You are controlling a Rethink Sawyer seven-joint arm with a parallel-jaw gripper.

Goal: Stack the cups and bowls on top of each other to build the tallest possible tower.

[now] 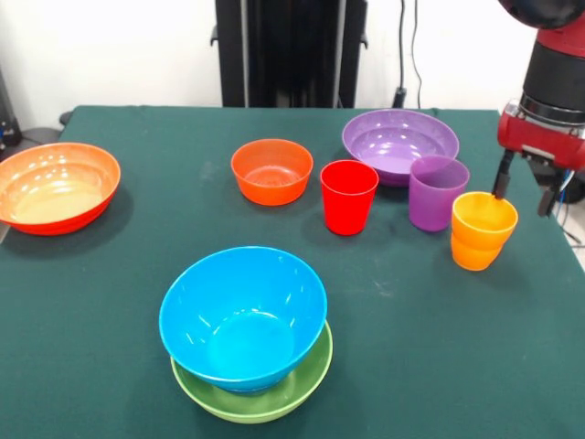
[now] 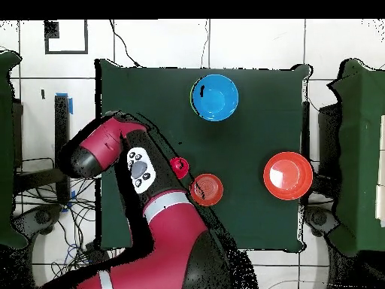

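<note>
I see my gripper spread open, its fingers straddling the far rim of the orange cup, which stands upright at the right of the green surface. The purple cup and red cup stand beside it, purple bowl behind. The light blue bowl sits nested in the lime green bowl up front; small orange bowl mid-surface, orange-red bowl far left.

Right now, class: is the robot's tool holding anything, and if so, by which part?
Nothing is held. The tool is open, with one finger at the far rim of the orange cup and the other finger off to the side, clear of it.
</note>
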